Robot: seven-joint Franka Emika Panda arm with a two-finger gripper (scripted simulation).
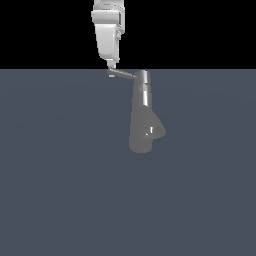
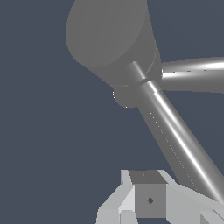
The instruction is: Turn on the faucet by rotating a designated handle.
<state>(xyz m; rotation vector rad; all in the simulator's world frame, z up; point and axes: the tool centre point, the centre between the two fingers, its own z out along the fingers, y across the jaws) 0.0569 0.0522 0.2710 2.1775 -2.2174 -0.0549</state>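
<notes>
The grey metallic faucet [image 1: 142, 122] stands upright in the exterior view, with a shiny column above a wider flared body. Its handle [image 1: 123, 74], a thin rod, runs from the column's cap toward the exterior view's left. My gripper [image 1: 112, 69] comes down from above and its tip meets the far end of that rod. In the wrist view the handle [image 2: 181, 142] runs diagonally from the faucet [image 2: 109, 37] to just beside my gripper [image 2: 151, 205]. The fingers [image 2: 149, 192] stand together, shut, with the rod alongside them and not between them.
A plain dark grey floor [image 1: 60, 190] stretches all around the faucet. My white arm [image 1: 107, 30] hangs down from above at the back. No other objects show in either view.
</notes>
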